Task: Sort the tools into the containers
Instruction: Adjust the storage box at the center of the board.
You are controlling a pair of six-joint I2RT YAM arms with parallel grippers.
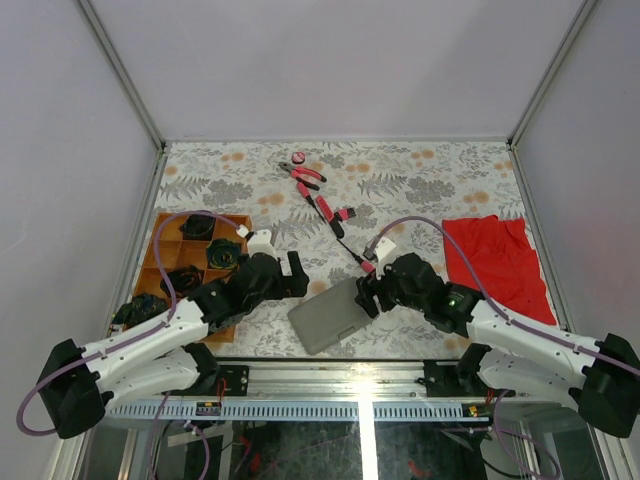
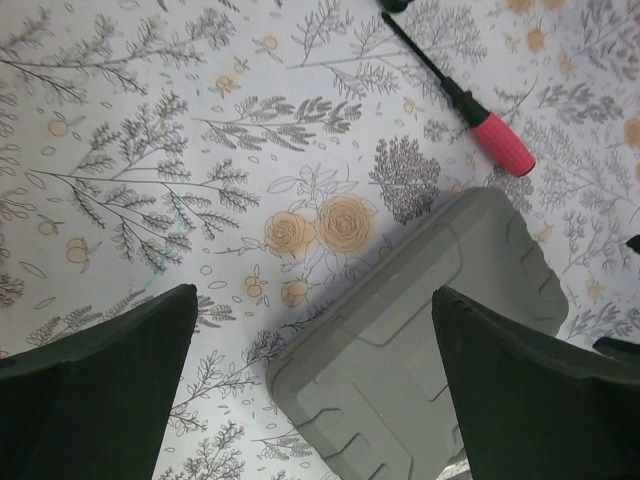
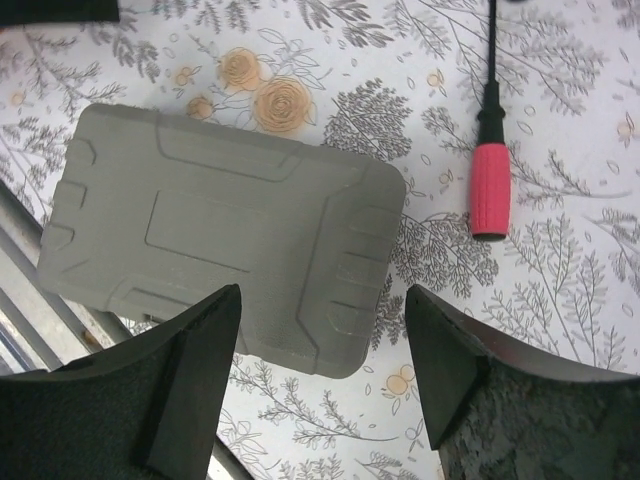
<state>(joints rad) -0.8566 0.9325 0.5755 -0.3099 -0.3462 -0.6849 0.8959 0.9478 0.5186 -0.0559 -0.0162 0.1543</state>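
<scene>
Near the front edge of the table, both my arms reach in low towards the middle from either side. The left gripper sits just left of the grey case, and the right gripper is at the case's far right corner. On the left wrist camera the gripper has its fingers spread wide with nothing between them but the floral table cover and one end of the case. On the right wrist camera the gripper is open less wide, hovering above the near edge of the case. I cannot tell whether either finger touches it.

The case is flat, matt grey plastic with rounded corners and raised moulded ribs on its lid, and it is closed. From above, its long axis runs on a diagonal from near-left to far-right, and its near corner reaches the table's front edge.

A screwdriver lies just beyond the case. It has a thin black shaft and a ribbed pink handle, with the handle towards the right gripper and the tip pointing away and to the left. Further back lie the pink-handled pliers, a small round disc and two short pink-and-black tools.

The wooden tray, orange-brown and split into compartments, sits at the left edge with dark objects in several cells. A crumpled red cloth lies on the right.
</scene>
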